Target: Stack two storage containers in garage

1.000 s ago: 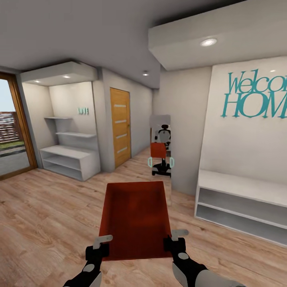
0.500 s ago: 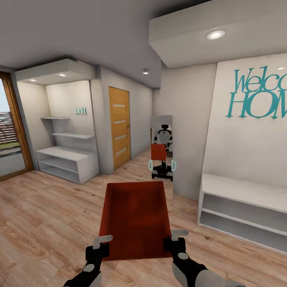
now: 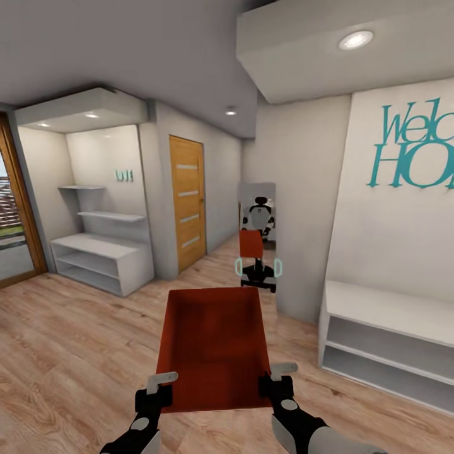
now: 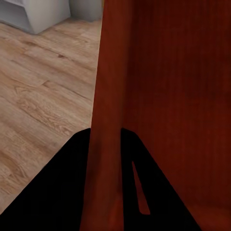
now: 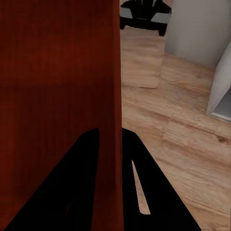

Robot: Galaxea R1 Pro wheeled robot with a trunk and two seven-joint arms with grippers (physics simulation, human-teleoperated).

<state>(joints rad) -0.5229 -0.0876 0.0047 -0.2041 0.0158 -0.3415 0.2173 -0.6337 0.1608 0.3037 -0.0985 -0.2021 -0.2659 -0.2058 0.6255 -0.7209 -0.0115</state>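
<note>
You carried storage container (image 3: 214, 343) long axis pointing far; left gripper (image 3: 159, 389), right gripper (image 3: 276, 378) each clamped one side wall, equally near

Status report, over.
Left claw and right claw each clamped on a side wall of the storage container. Container carried over wood floor. Mirror wall ahead, white bench at right.

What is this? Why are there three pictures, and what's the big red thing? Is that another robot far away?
It's a robot on wheels with two arms. The big picture comes from a camera on its head. Its left gripper and right gripper each pinch one side wall of a red bin, carrying it over a wood floor. The two small pictures come from cameras by each gripper, looking along the bin's walls. That far robot is its own reflection in a mirror.
</note>
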